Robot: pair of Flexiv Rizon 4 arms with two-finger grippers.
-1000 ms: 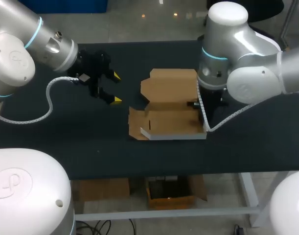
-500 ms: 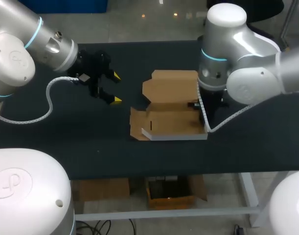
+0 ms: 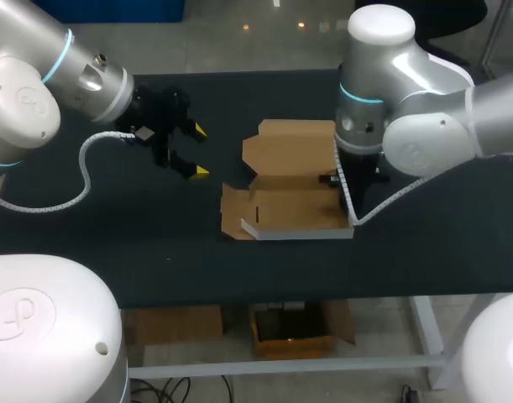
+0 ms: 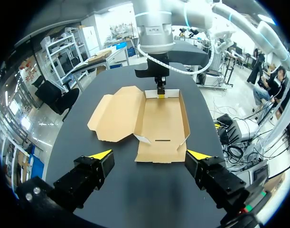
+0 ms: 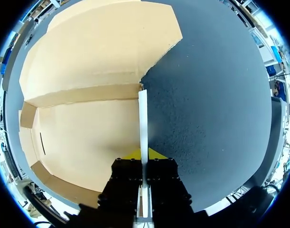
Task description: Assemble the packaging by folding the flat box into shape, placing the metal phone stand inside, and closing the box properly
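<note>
Box (image 3: 291, 208) is lying half-folded on the counter (image 3: 113, 235); you are pinching its right wall.
Your right end effector (image 5: 144, 154) is clamping that upright edge; your left end effector (image 3: 199, 150) is hanging wide open, well apart from the box's left flap.

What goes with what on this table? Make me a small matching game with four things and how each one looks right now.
Things:
1. left gripper
2. right gripper
3. box lid
4. table

States:
a. dark surface under everything
b. shut on the box wall
c. open, holding nothing
d. brown cardboard, folded open

Pairs: 1-c, 2-b, 3-d, 4-a
</note>
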